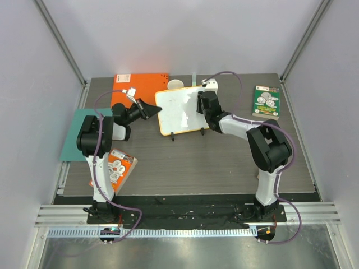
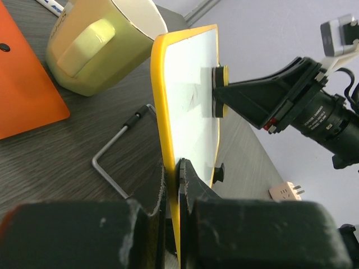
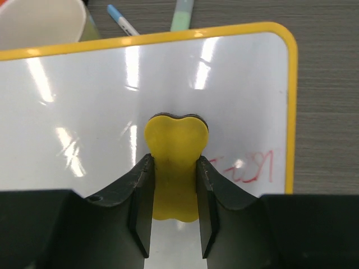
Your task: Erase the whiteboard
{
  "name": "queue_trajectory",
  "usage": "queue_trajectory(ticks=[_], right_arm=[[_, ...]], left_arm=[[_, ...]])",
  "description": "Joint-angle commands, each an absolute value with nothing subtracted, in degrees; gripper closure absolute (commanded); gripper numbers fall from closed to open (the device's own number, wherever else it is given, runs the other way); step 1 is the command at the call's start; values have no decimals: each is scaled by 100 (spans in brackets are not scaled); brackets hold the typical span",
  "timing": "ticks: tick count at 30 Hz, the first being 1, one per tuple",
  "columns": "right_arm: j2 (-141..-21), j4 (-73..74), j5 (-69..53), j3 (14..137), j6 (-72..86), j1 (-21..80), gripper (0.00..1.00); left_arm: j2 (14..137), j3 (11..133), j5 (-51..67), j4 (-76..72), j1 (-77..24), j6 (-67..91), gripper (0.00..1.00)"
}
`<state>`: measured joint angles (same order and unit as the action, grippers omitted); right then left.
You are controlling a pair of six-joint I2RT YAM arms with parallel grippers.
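Note:
The whiteboard [image 1: 178, 112], white with a yellow-orange rim, stands tilted on its black feet at the back middle of the table. My left gripper [image 1: 152, 109] is shut on its left rim [image 2: 168, 140]. My right gripper [image 1: 201, 104] is shut on a small yellow eraser [image 3: 175, 162] with a dark pad, pressed flat against the board face [image 3: 84, 123]. The eraser also shows in the left wrist view [image 2: 220, 92]. Red scribbles [image 3: 252, 168] remain on the board just right of the eraser, near the right rim.
A cream mug [image 2: 95, 47] stands behind the board, with pens [image 3: 182, 14] beside it. An orange notebook [image 1: 137, 85] and teal sheet [image 1: 76, 134] lie left. A green booklet [image 1: 266, 102] lies right, an orange packet [image 1: 115, 167] near left. The board's metal wire stand [image 2: 112, 162] lies behind the board.

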<state>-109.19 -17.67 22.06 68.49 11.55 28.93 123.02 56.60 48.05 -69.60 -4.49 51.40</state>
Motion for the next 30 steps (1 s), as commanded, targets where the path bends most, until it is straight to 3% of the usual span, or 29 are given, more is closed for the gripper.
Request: queue_trajectory(ticks=[1,16,30], right_arm=[[-11144,-1837,1872,7374,923,3225,99],[-11514,-976,2452,7717,1432,2716,99],[-11110,-984,2471,6487,1968,2434,99]], left_arm=[[12331,5616,4913,-7128,-413,4693,100],[12287,5564,4860,-7128,-404,4658,100],[12314,5581,4860,-7146,-404,4702,100]])
